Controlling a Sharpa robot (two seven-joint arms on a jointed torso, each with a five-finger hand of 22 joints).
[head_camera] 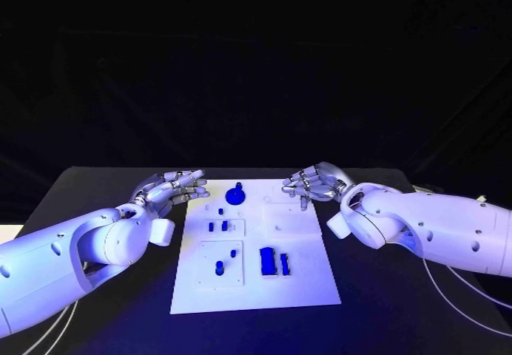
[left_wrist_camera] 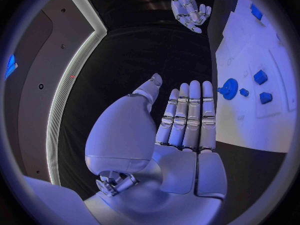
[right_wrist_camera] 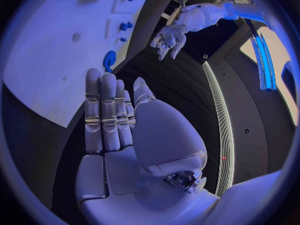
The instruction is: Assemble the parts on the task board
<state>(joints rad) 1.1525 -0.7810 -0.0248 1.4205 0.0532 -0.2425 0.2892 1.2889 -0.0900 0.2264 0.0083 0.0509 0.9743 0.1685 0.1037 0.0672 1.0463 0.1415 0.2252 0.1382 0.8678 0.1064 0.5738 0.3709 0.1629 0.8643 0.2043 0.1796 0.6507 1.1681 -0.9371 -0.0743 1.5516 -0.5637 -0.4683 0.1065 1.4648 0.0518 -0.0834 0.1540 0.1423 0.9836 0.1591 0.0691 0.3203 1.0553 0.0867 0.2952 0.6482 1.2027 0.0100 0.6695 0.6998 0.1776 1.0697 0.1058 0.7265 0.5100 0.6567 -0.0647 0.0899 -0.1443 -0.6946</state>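
The white task board [head_camera: 304,285] lies in the middle of the black table. On it are a round blue part [head_camera: 234,196] at the far end, small blue pegs [head_camera: 219,226] in the middle, and two upright blue blocks [head_camera: 268,261] nearer me. My left hand [head_camera: 174,188] hovers by the board's far left corner, fingers together and slightly curled, holding nothing. My right hand [head_camera: 314,183] hovers over the far right corner, empty too. The left wrist view shows the left hand [left_wrist_camera: 184,117] beside the round blue part [left_wrist_camera: 229,89]. In the right wrist view the right hand [right_wrist_camera: 109,112] is flat above the board [right_wrist_camera: 50,65].
Black table [head_camera: 405,318] surrounds the board on all sides. White cables [head_camera: 453,285] trail over the table at the right, near my right arm. The board's near half holds low raised plates, blue pegs and the two upright blue blocks.
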